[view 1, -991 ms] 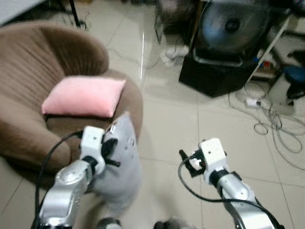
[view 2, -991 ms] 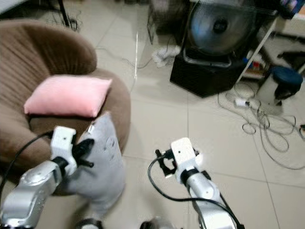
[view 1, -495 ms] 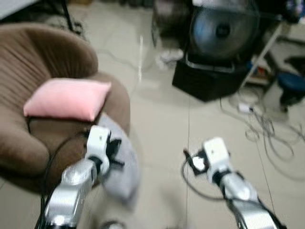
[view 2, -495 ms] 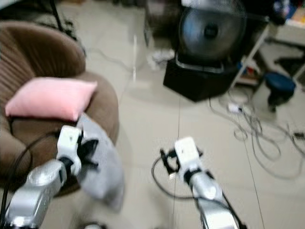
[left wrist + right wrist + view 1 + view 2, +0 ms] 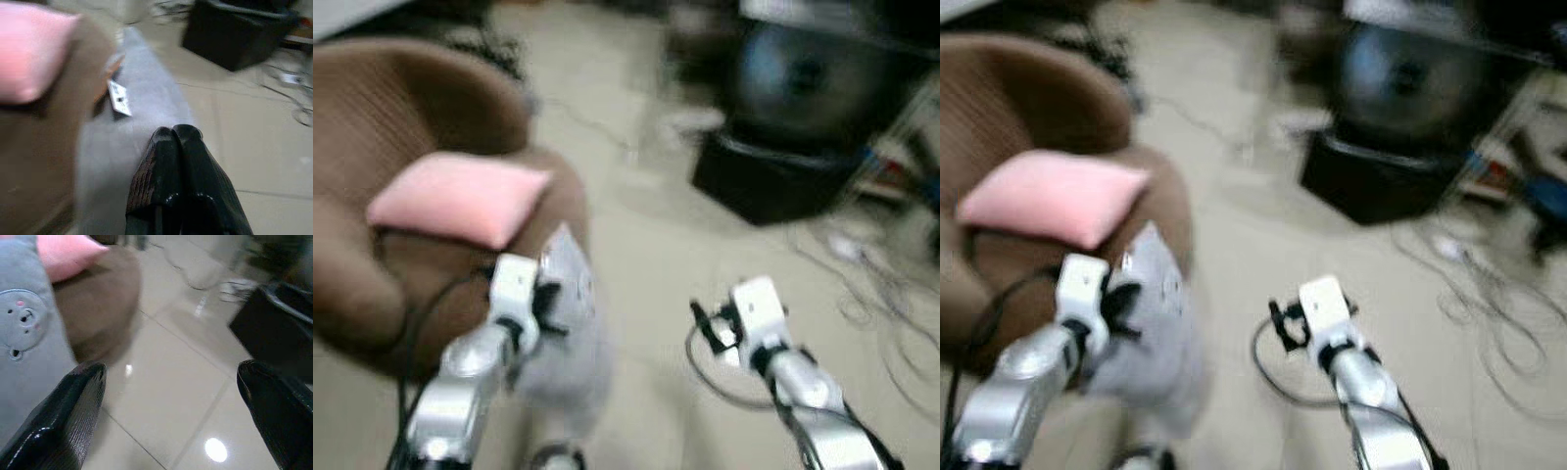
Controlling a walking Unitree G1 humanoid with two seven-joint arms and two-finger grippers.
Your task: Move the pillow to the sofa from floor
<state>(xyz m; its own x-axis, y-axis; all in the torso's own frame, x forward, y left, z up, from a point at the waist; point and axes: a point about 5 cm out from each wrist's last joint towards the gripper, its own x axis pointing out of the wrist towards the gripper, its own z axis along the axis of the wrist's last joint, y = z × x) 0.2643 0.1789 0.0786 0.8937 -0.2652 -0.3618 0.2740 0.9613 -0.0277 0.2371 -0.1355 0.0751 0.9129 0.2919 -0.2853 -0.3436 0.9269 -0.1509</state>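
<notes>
Now the whole view has swung and gone blurry compared with half a second ago, which I read as the robot turning or stepping rather than anything in the room shifting. The left gripper (image 5: 548, 299) keeps its two black fingers (image 5: 168, 161) pinched tight together on the grey pillow (image 5: 570, 323), which hangs clear of the floor just beyond and below the claw, a small bear face (image 5: 18, 328) showing on its fabric. Ahead of that claw, close by, sits the brown sofa (image 5: 372, 127) with a pink cushion (image 5: 460, 196) already lying on its seat. Compared with a second ago the pillow looks a little nearer the seat edge, so the carry seems well along and the pillow still has to be brought over the seat before the drop. The right gripper (image 5: 1283, 323) hovers off to the side with its fingers (image 5: 68, 416) spread wide and holding nothing, the tiled floor (image 5: 171, 396) beneath it.
</notes>
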